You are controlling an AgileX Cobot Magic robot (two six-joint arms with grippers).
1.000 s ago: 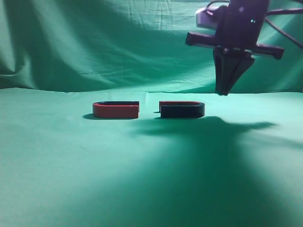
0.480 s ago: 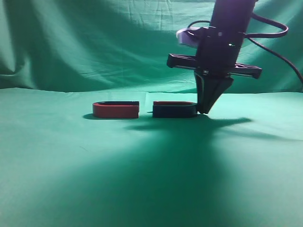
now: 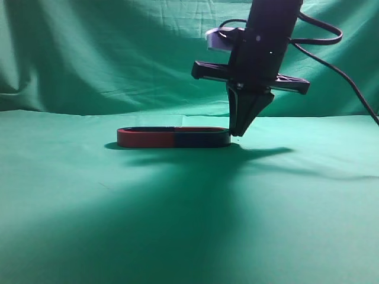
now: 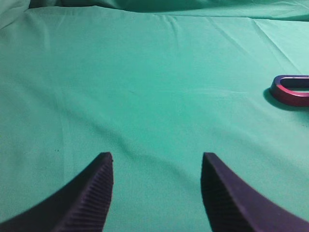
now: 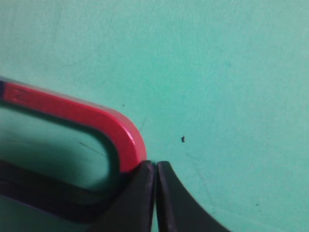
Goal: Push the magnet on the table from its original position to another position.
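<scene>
1. Pressing against the curved end of the dark horseshoe-shaped magnet (image 3: pixel 200 139), the right end effector (image 3: pixel 238 131) points downward with its tips low over the green cloth-covered table (image 3: pixel 189 225); the right wrist view shows its fingers clenched together, holding nothing, and touching the bend of the magnet (image 5: pixel 72 145).
2. The dark magnet lies on the table at centre, its open ends meeting those of the red horseshoe-shaped magnet (image 3: pixel 145 137), so that in the exterior view the two form one closed oval, red on the left and dark on the right.
3. The left end effector (image 4: pixel 157 186) hangs released, fingers spread, over bare cloth; the bend of the red magnet (image 4: pixel 289 91) shows at the right edge of its view, well apart from it.
4. Progress, as a judgement: with the two magnets abutting and the clenched tips at the dark one's bend, the push appears largely accomplished.
5. Remaining: lifting the right end effector clear, or pushing further, in which case both magnets would probably slide as one.
</scene>
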